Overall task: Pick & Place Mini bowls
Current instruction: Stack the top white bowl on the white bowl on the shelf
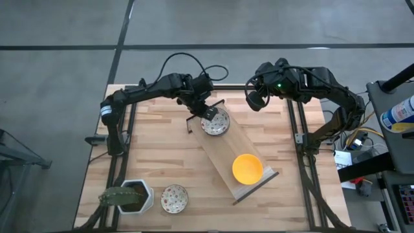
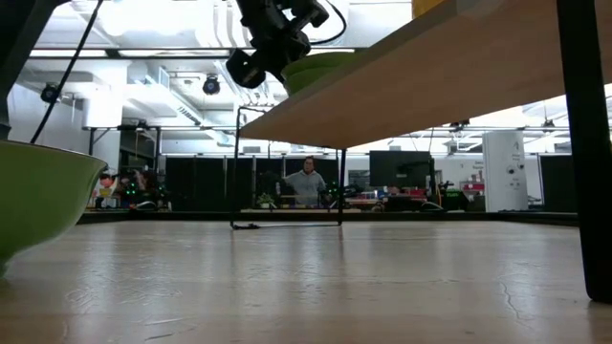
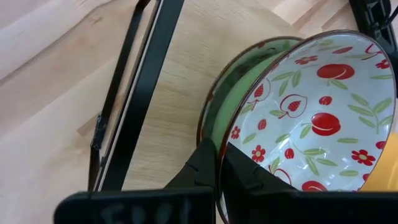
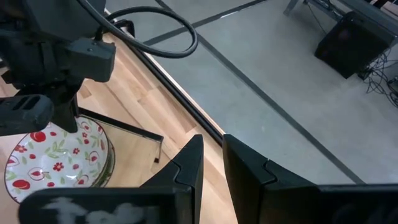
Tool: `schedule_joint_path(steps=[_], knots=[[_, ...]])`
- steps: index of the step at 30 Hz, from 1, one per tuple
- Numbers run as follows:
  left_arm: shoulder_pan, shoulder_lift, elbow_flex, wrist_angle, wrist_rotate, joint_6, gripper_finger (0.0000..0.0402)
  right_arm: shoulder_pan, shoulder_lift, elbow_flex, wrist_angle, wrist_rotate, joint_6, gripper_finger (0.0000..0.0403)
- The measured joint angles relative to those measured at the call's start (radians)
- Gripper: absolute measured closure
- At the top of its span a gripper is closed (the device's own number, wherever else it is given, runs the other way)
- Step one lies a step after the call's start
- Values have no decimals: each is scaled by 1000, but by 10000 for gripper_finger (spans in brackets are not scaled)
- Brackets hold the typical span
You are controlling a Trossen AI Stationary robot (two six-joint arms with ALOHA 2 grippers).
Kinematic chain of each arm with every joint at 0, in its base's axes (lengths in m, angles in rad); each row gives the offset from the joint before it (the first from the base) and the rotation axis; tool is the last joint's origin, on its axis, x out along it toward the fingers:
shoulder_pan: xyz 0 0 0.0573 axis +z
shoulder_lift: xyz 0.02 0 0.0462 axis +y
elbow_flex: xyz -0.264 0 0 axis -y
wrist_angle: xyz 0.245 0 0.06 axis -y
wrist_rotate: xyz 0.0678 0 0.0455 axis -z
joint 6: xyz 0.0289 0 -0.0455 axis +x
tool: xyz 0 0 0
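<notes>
My left end effector (image 1: 208,113) is clamped on the rim of a floral mini bowl (image 1: 216,122) at the raised shelf's (image 1: 220,152) 11 o'clock end. A yellow mini bowl (image 1: 247,167) sits toward 5 o'clock; another floral bowl (image 1: 174,198) rests on the worktop (image 1: 162,155). My right end effector (image 1: 253,98) hovers slightly parted, empty, at 1 o'clock.

Even, bright overhead light falls on the pale wooden table (image 1: 162,149), with soft, faint shadows. In the low view, ceiling lamps glare at the upper left, and the near green bowl edge (image 2: 43,201) at left is blurred.
</notes>
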Motion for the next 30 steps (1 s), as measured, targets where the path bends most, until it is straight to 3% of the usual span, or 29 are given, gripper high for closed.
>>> schedule_joint_path(steps=[6, 20, 30], knots=[[0, 0, 0, 1, 12, -10, 394, 0, 0, 0, 0, 0, 1, 346], [-1, -1, 0, 2, 26, -20, 339, 0, 0, -17, 0, 0, 4, 346], [-1, -8, 32, 0, 19, -21, 335, 0, 0, -19, 0, 0, 4, 346]])
